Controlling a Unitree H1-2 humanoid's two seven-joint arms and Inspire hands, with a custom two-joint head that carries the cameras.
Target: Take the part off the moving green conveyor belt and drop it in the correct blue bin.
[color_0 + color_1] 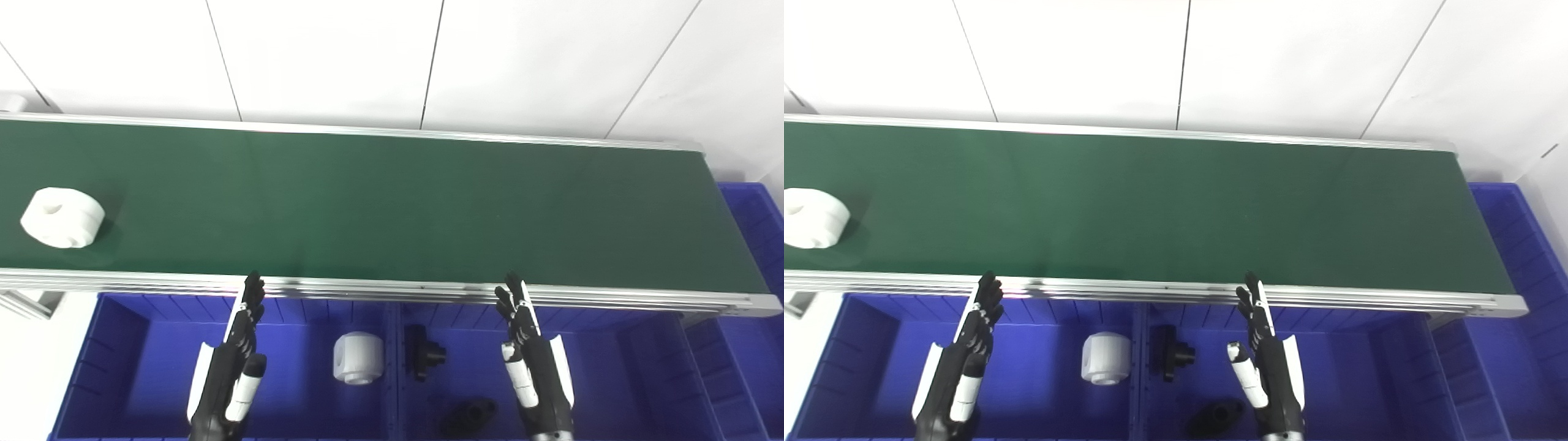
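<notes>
White part (62,217) rides belt (392,202); both hands (229,367) (533,367) empty.

The green conveyor belt (392,208) serves as the worktop, running left to right between silver rails. One white part (62,217) (round, with a hollow in its top) lies directly on it near the left end, closer to the near rail

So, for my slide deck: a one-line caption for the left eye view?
Both open hands, left and right, wait over blue bins as a white part rides the green belt.
</notes>
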